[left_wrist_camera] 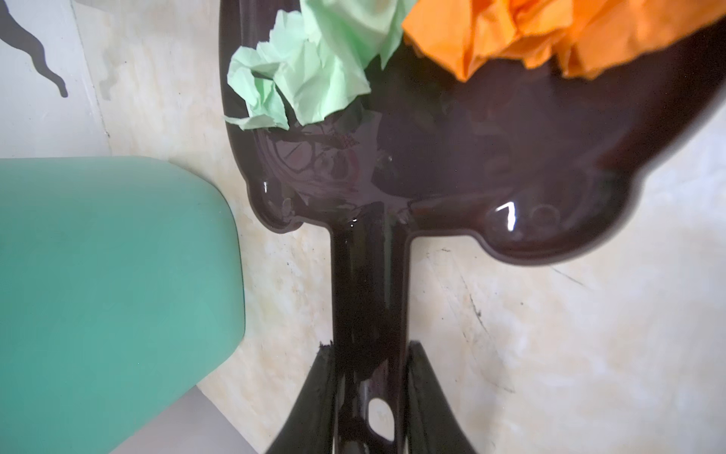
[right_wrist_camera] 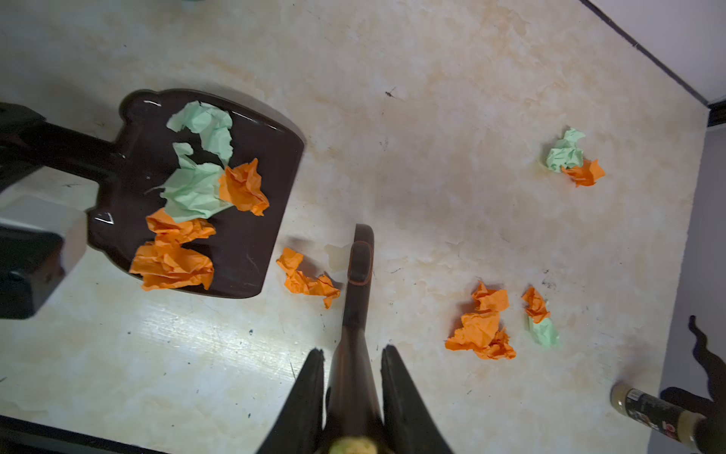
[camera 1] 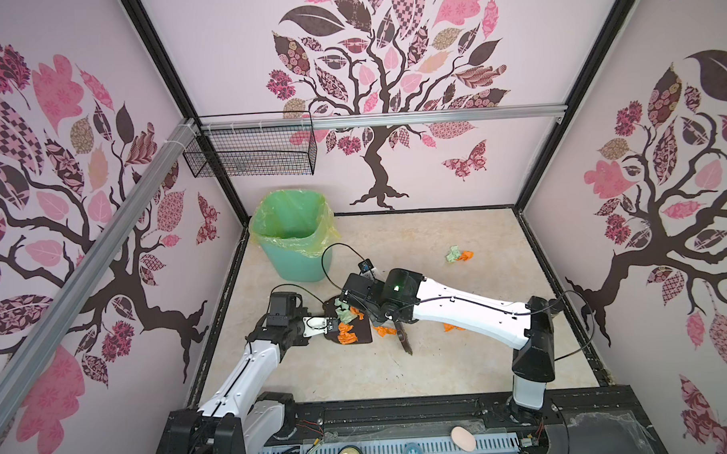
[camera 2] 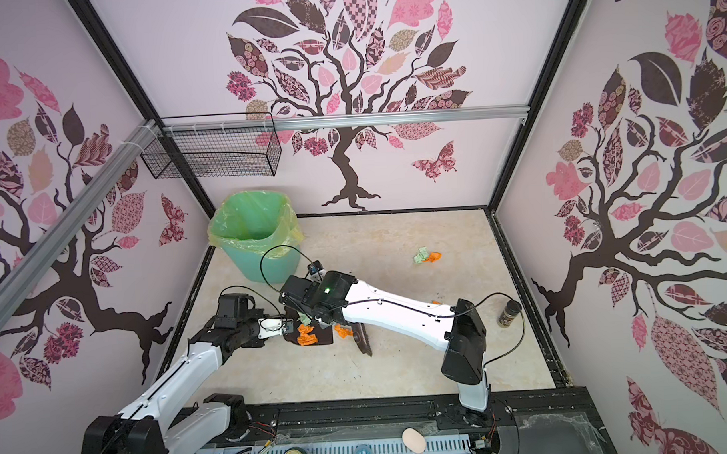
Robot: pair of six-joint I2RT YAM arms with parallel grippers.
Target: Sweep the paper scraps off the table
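Your right arm hides part of the dustpan. Left gripper pinches its handle; right gripper, at three o'clock, pinches the brush.

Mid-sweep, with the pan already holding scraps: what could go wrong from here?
1. An orange wad sits at the dustpan edge; it may drop if the left gripper tilts the pan.
2. Sweeping the orange pile with the brush could send wads toward the small bottle or knock it over.
3. The far green-and-orange pair lies well away from the pan and may be left behind.
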